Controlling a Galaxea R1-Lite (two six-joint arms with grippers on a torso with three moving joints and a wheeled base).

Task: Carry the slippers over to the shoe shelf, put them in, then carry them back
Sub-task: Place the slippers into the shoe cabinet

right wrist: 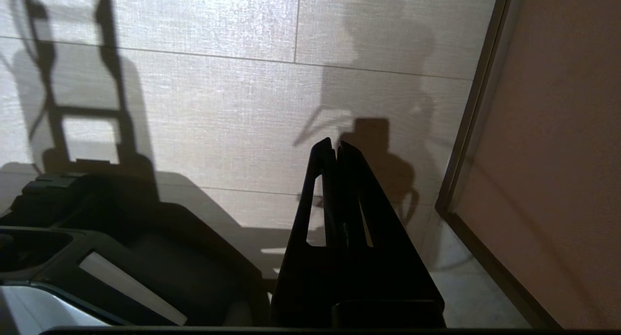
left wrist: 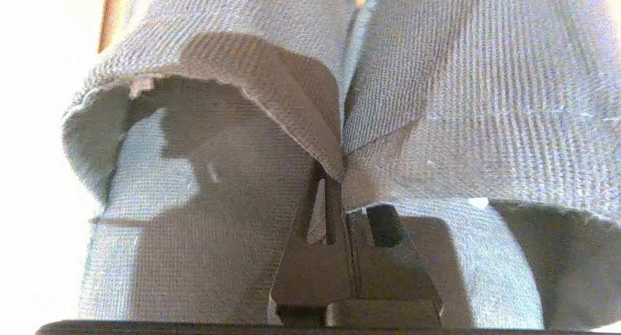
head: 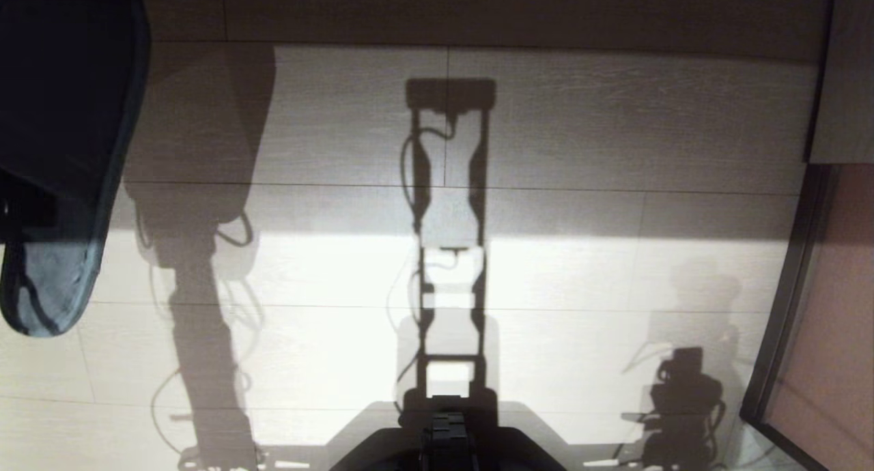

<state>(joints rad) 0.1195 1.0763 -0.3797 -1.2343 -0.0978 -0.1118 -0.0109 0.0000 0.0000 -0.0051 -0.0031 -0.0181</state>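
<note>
The slippers [head: 65,109] hang high at the left edge of the head view, close to the camera, dark with one thin sole [head: 48,287] facing me. In the left wrist view the two slippers lie side by side, one [left wrist: 218,145] with its open mouth showing and the other [left wrist: 485,107] pressed against it. My left gripper [left wrist: 347,199] is shut on the fabric edges where the two meet. My right gripper [right wrist: 335,148] is shut and empty, parked low over the floor. The shoe shelf is out of view.
Pale tiled floor [head: 580,273] fills the view, crossed by shadows of my arms and torso. A brownish panel in a dark frame [head: 819,334] [right wrist: 558,155] stands along the right side. My base [head: 447,447] shows at the bottom edge.
</note>
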